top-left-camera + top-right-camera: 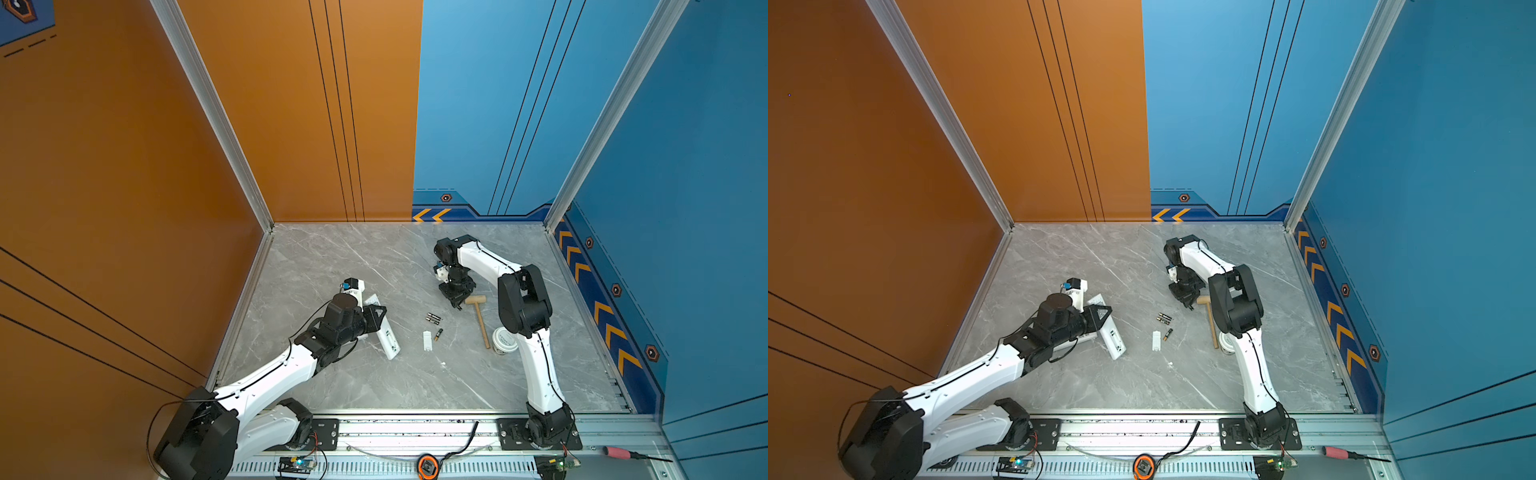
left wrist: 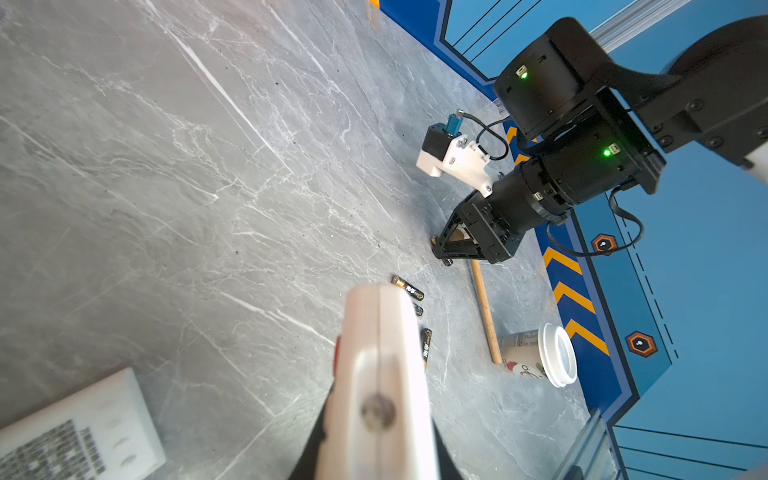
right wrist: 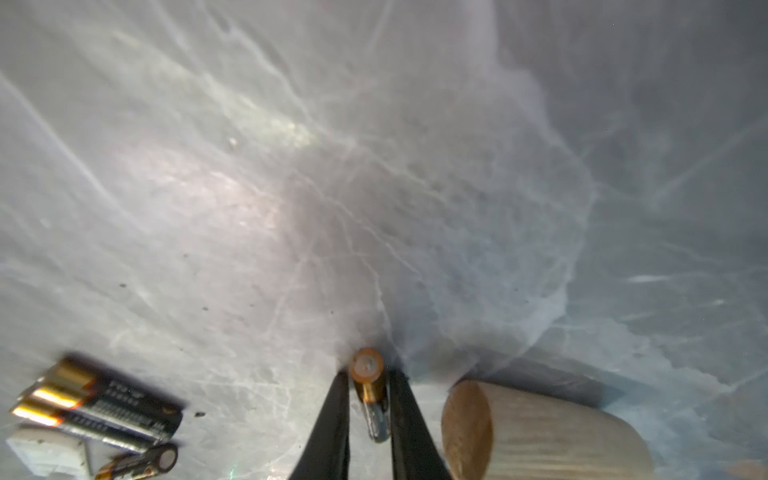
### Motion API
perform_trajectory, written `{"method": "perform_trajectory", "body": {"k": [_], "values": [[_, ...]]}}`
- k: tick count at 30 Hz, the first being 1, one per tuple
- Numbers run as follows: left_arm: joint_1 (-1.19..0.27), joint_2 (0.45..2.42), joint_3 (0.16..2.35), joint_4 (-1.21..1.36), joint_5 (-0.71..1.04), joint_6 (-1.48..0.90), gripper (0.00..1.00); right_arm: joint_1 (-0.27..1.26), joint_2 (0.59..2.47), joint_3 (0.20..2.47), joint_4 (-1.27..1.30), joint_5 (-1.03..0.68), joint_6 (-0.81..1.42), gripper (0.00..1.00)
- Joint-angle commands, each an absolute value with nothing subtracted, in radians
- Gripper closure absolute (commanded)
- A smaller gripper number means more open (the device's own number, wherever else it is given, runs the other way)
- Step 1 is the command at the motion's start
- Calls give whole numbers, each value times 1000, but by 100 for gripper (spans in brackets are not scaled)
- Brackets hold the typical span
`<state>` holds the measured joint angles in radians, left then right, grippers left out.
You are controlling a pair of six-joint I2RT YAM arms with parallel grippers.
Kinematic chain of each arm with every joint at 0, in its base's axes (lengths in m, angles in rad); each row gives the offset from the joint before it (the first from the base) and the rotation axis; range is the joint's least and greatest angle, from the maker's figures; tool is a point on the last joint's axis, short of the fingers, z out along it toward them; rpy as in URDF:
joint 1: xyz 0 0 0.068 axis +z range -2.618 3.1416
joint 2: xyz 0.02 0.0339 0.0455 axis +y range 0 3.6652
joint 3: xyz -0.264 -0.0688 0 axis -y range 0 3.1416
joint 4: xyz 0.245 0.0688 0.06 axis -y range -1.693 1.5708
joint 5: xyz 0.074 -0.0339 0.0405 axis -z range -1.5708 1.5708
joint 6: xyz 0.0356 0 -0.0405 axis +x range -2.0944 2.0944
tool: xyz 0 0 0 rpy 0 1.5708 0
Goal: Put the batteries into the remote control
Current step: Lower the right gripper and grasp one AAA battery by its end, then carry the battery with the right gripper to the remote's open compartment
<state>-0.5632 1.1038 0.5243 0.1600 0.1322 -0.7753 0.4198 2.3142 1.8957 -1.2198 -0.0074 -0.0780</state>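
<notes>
My left gripper (image 1: pixel 375 316) (image 2: pixel 382 432) is shut on a white remote control (image 1: pixel 388 338) (image 2: pixel 384 328), holding it by its long sides, tilted over the table's left half. My right gripper (image 1: pixel 457 305) (image 3: pixel 368 376) is down at the table beside the mallet's head, its black fingers (image 3: pixel 334 415) shut on one battery (image 3: pixel 372 399), gold end outward. Two batteries (image 1: pixel 433 318) (image 3: pixel 104 403) lie side by side in the middle, with a third battery (image 1: pixel 438 333) (image 3: pixel 141 460) just in front of them.
A small white cover (image 1: pixel 427 340) lies next to the loose batteries. A wooden mallet (image 1: pixel 480 320) (image 3: pixel 540 432) and an upright paper cup (image 1: pixel 503 340) are right of them. A second white remote (image 1: pixel 371 300) (image 2: pixel 75 436) lies behind the left gripper.
</notes>
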Motion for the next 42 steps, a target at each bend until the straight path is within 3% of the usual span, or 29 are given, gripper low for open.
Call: {"method": "perform_trajectory", "body": {"k": [1,4,11,16,20,28,42], "values": [[-571,1099,550,180,150,-760,100,432,2365,1865,-1200,7,-62,91],[-565,1095,535,250,201,-768,100,432,2346,1835,-1178,0,-42,100],[-500,1140,512,457,426,-836,100,496,2084,1696,-1062,-43,20,100],[-432,1178,522,591,587,-901,100,641,1774,1603,-945,-88,137,100],[-391,1178,545,599,665,-918,100,823,1632,1575,-842,-47,218,100],[-336,1145,546,604,696,-967,100,991,1596,1560,-703,-41,311,100],[-300,1123,514,733,689,-1079,100,1023,1581,1462,-618,53,339,100]]}}
